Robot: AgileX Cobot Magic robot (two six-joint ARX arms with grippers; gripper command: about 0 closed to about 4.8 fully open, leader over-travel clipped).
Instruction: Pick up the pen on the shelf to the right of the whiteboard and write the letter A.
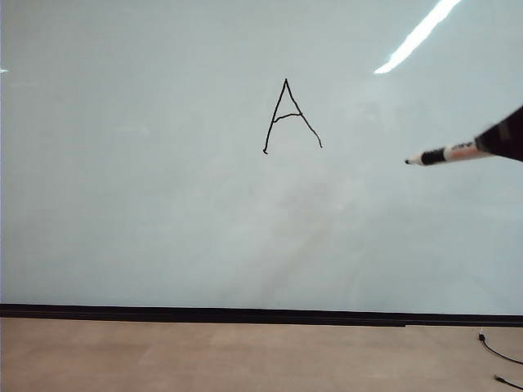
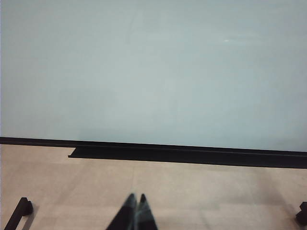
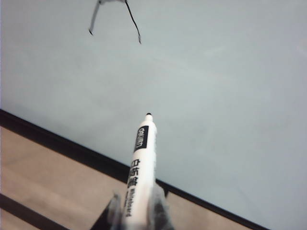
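Observation:
The whiteboard (image 1: 163,204) fills the exterior view, and a thin black letter A (image 1: 290,118) is drawn on it above the middle. My right gripper (image 1: 511,135) comes in at that view's right edge, shut on the pen (image 1: 445,153). The pen's black tip points left and stands apart from the board, below and to the right of the letter. In the right wrist view the pen (image 3: 140,165) sticks out between the fingers of the right gripper (image 3: 136,211), with the lower ends of the letter A (image 3: 132,21) beyond it. My left gripper (image 2: 136,199) is shut and holds nothing, low over the wooden surface.
A black strip (image 1: 245,314) runs along the board's bottom edge above a pale wooden surface (image 1: 204,355). A black cable (image 1: 498,353) lies at the lower right. Dark frame pieces (image 2: 19,213) stand at the sides in the left wrist view.

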